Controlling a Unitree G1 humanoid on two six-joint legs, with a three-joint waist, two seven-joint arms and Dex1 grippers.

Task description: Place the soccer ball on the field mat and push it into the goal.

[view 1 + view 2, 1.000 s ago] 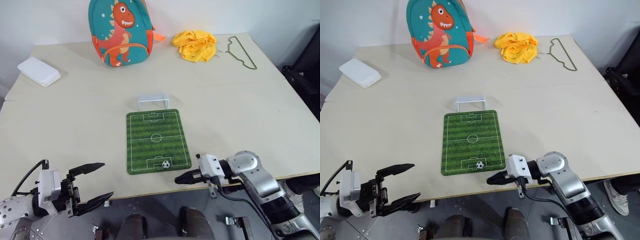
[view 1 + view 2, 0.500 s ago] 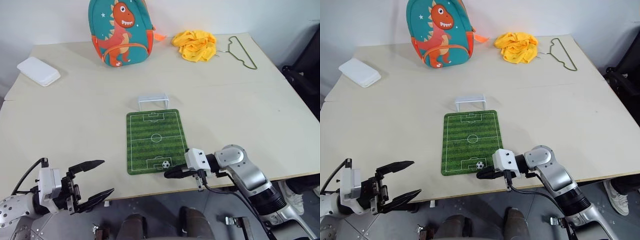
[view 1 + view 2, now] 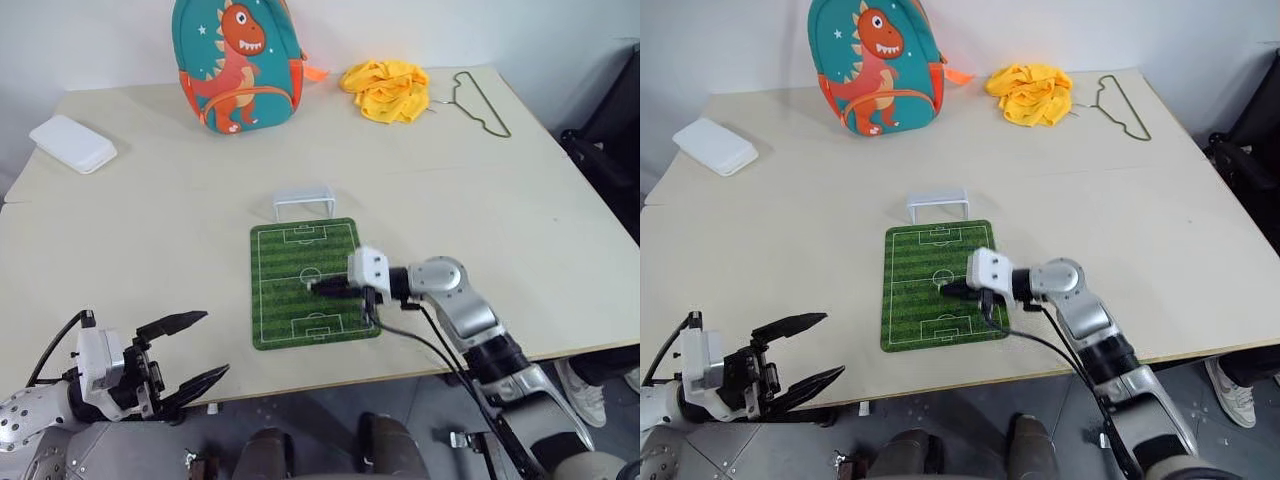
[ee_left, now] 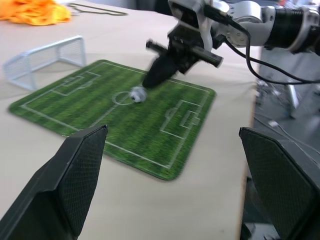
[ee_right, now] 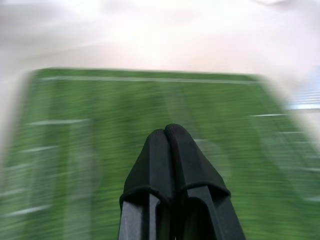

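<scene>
On field mat [image 3: 310, 285], soccer ball [image 4: 136, 94] rolled midfield.

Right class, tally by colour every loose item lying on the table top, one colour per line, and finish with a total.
Green: 2, field mat, wire hanger
White: 3, goal, soccer ball, flat box
Teal: 1, dinosaur backpack
Yellow: 1, cloth
Total: 7

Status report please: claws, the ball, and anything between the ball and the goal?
Right claw shut, tips beside soccer ball at centre circle of field mat. Left claw open, off the mat. Nothing between ball and goal.
</scene>
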